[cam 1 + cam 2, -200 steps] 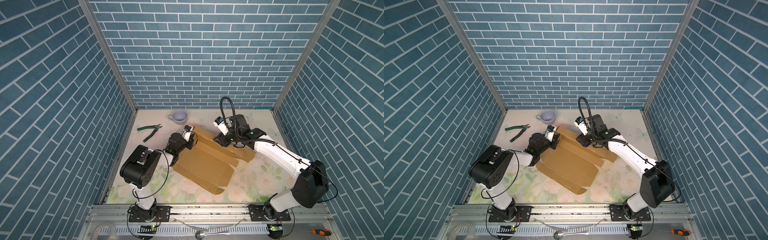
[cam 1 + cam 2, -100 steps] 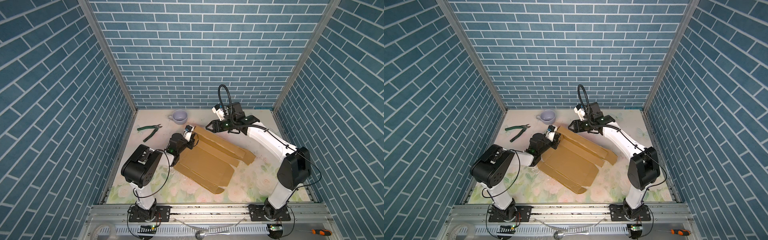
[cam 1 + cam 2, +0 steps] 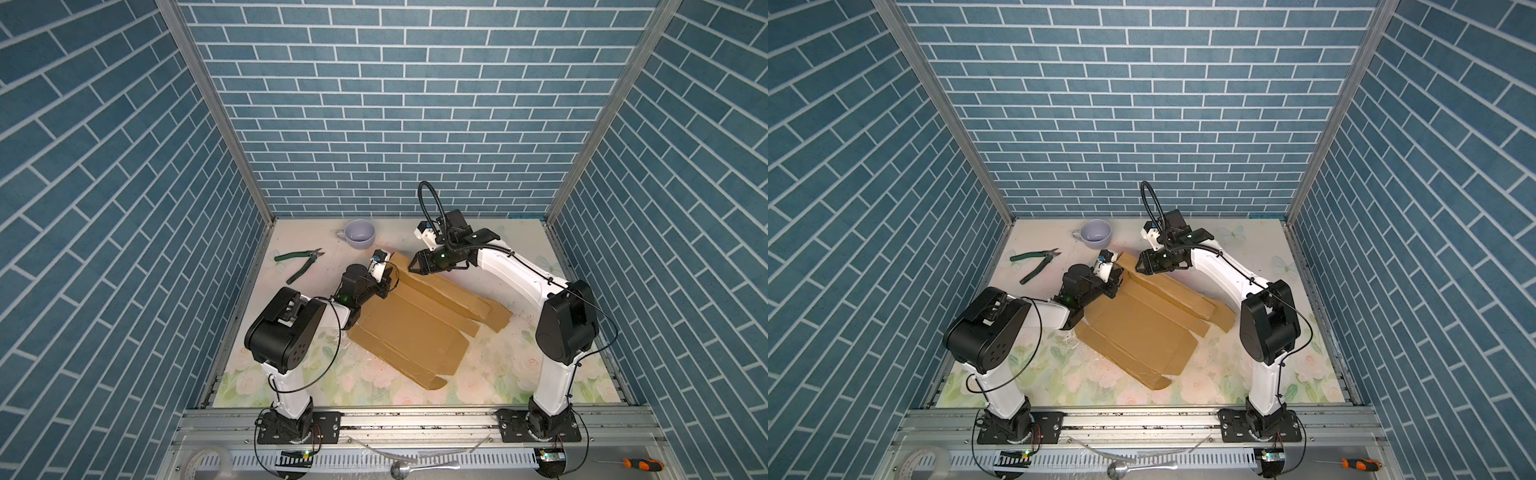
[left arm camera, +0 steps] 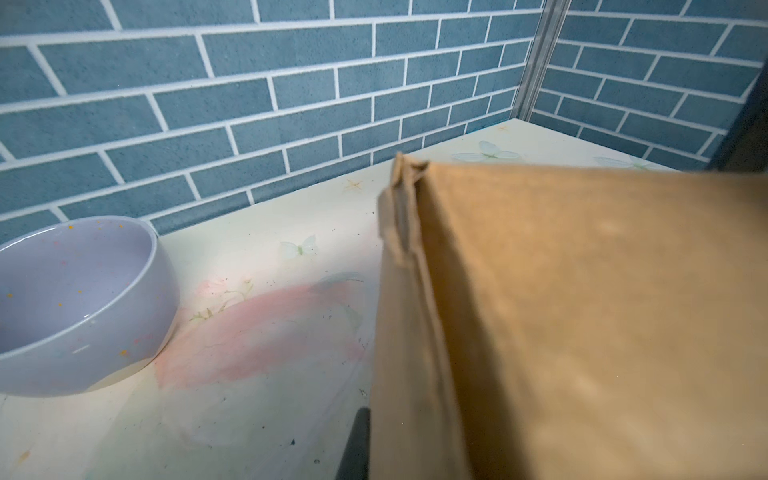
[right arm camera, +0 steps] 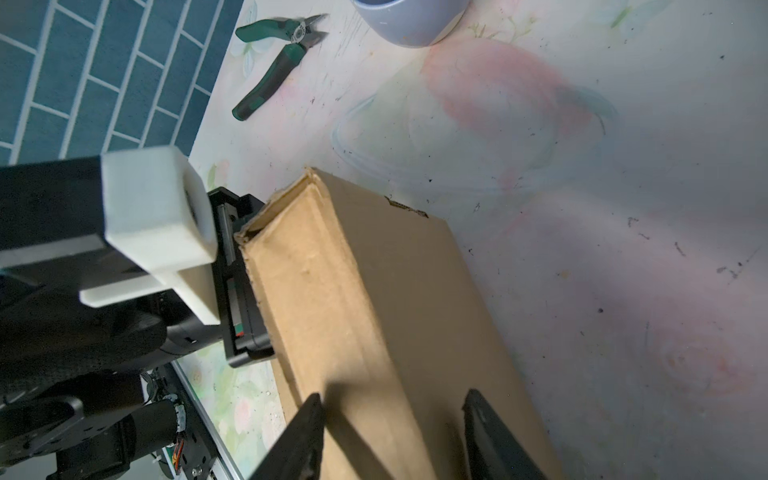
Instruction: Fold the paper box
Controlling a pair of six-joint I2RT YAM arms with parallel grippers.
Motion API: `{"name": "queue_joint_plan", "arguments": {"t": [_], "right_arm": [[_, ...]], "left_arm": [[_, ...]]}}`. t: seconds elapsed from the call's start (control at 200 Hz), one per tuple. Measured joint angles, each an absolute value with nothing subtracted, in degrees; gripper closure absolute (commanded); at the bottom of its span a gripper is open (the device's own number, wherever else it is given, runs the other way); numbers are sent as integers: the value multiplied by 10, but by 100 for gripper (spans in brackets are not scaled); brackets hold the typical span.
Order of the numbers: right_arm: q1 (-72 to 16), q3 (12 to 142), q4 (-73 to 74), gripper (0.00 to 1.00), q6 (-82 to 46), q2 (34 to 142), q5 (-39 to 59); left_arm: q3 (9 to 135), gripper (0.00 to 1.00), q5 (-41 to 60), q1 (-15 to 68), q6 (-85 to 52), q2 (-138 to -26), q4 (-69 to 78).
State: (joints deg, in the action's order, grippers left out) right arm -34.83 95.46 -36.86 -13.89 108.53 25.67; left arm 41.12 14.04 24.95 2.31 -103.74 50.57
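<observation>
The paper box (image 3: 409, 328) lies partly folded on the floral table (image 3: 490, 374). Its flat panels spread from under both grippers back toward the arms' bases. The left gripper (image 3: 386, 284) sits at the box's far corner, at the end of a raised wall (image 3: 436, 291) of doubled cardboard.

In the left wrist view this cardboard fills the space just ahead of the gripper. One dark finger (image 4: 355, 440) lies against its outer face and the other is hidden behind it. The jaws therefore appear pressed together on the wall, though the view is too poor to be sure.

The right gripper (image 3: 414, 266) hangs just beside the left one, over the same wall. In the right wrist view its fingers (image 5: 303, 432) stand spread, one on either side of the cardboard; I cannot tell whether they touch it.

A lilac cup (image 3: 360, 233) stands near, beyond the left gripper's tip and apart from the box. Green-handled cutters (image 3: 300, 262) lie on that gripper's outer side, well apart from the cardboard.
</observation>
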Motion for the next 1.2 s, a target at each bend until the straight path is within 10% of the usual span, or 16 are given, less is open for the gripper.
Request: {"name": "queue_joint_plan", "arguments": {"t": [0.42,0.645,0.935,1.2], "right_arm": [[-346,982,-406,50,-105,1107,255],[-344,982,-406,52,-102,1112,257],[-342,983,-409,52,-100,1114,256],[-338,991,-424,45,-100,1117,266]], "left_arm": [[437,70,142,249,24,-1038,498],[451,100,146,251,21,-1040,480],[451,88,116,263,12,-1045,485],[451,100,115,263,9,-1045,487]]}}
